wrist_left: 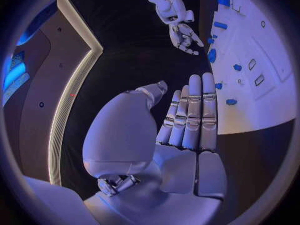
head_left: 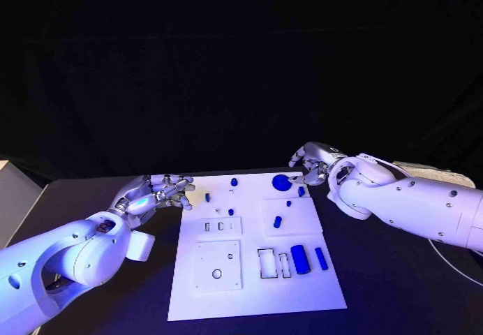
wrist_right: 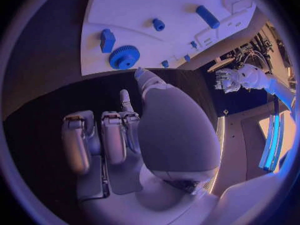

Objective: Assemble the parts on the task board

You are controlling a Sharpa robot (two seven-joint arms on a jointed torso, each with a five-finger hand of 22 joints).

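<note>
The white task board (head_left: 257,286) lies in the middle of the black table. On it are a blue gear (head_left: 280,182) at the far edge, a thick blue cylinder (head_left: 299,255), a blue bar (head_left: 321,258) and several small blue pieces such as a peg (head_left: 277,222). My left hand (head_left: 161,192) hovers beside the board's far left corner. Its fingers (wrist_left: 190,115) are straight and hold nothing. My right hand (head_left: 312,164) is just beyond the gear (wrist_right: 124,57) at the far right corner, its fingers (wrist_right: 115,135) curled in on nothing I can see.
Raised white plates (head_left: 218,227) (head_left: 216,265) with slots and holes sit on the board's left half, and rectangular outlines (head_left: 273,264) on its near right. Bare black table (head_left: 403,286) lies on both sides of the board. A grey box edge (head_left: 10,195) stands at the far left.
</note>
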